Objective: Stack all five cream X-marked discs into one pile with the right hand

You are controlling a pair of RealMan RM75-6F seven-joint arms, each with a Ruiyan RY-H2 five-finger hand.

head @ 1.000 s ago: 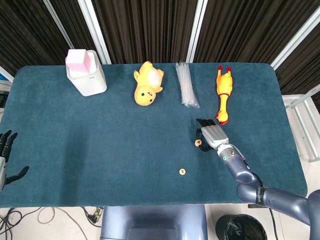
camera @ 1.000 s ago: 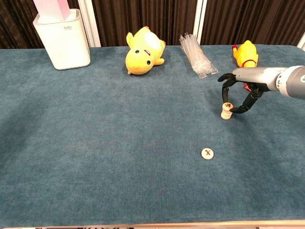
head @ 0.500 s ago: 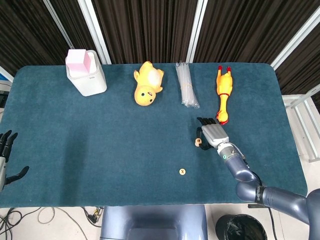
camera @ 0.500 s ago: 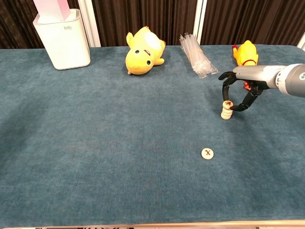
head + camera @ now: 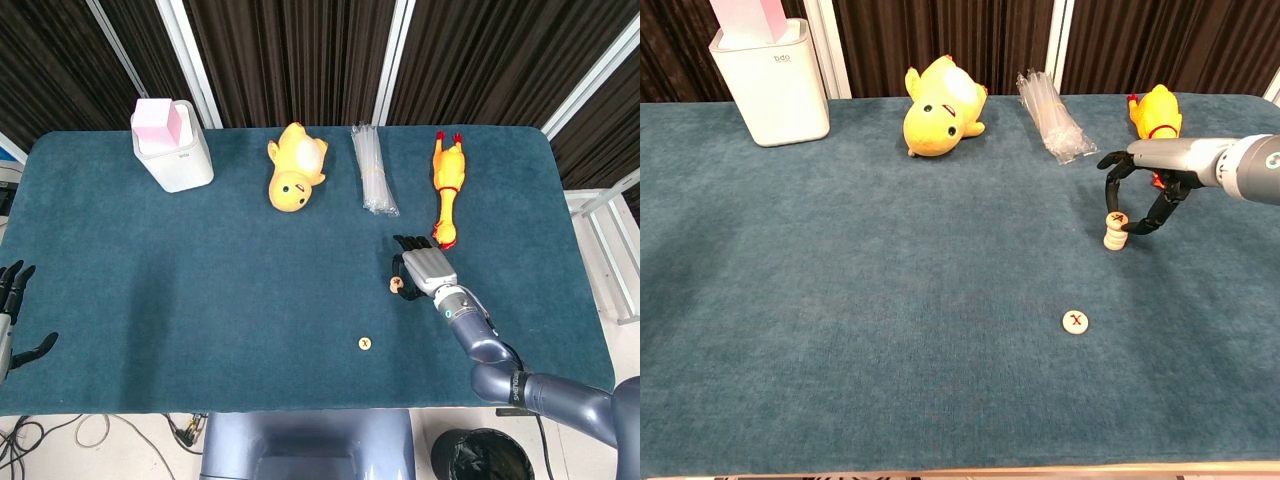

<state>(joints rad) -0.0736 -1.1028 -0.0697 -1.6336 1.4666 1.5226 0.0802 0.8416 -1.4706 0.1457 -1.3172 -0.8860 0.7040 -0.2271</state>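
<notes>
Nearest the front edge of the counter (image 5: 840, 380), one loose disc (image 5: 1075, 321) lay flat with bare cloth all round. Beyond it stood the pile of discs (image 5: 1115, 231), the right hand (image 5: 1145, 190) arched over it, fingertips pinching the top disc. Over the counter's left end, the left hand (image 5: 12, 310) hung spread.

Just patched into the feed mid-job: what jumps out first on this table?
The right hand is curled around a short pile of cream X-marked discs at the table's right-centre, though whether it touches the pile is unclear. One lone X-marked disc lies nearer the front edge. Along the back sit a yellow plush toy and a rubber chicken.
</notes>
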